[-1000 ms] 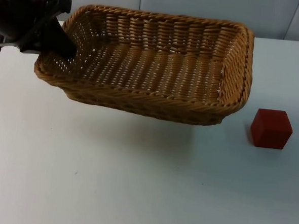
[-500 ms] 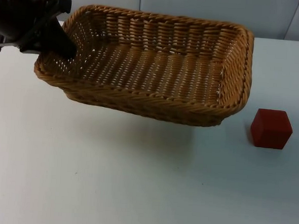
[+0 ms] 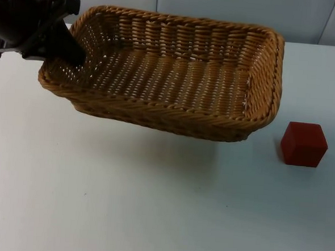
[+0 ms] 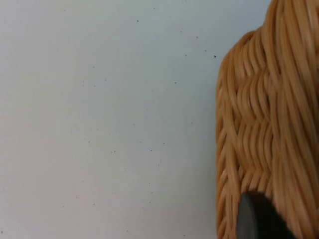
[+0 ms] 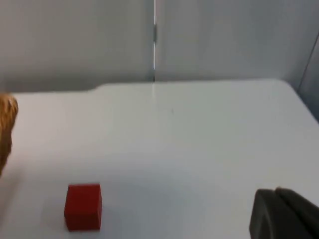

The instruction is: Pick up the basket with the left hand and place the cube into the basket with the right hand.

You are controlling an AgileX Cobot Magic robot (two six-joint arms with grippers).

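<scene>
One red cube (image 3: 303,144) sits alone on the white table (image 3: 123,202), just beside the lifted right end of the basket (image 3: 170,74) and apart from it; from the right wrist you see the same cube (image 5: 83,206) resting flat, with nothing touching it. Move outward and you meet the wicker basket, whose near side casts a shadow on the table, so you can judge it raised and tilted. Its left end is held by the left gripper (image 3: 67,48), one black finger reaching down inside the wall, the fingers clamped on the rim; the left wrist view shows a dark fingertip pressed against the weave (image 4: 269,124).

Compare this with half a second and a full second ago and you find almost nothing altered: the basket hangs at the same height and angle, the cube has not shifted, and the left arm keeps its pose. What that means for you is that the first half of the task looks finished, and the left arm is simply holding and waiting. The remaining work belongs to the right arm. Its gripper (image 5: 286,214) hovers well apart from the cube, looking across the table towards the grey partition wall (image 5: 224,40), and you cannot tell whether its fingers are apart or together. Expect it to need an approach down onto the cube next.
</scene>
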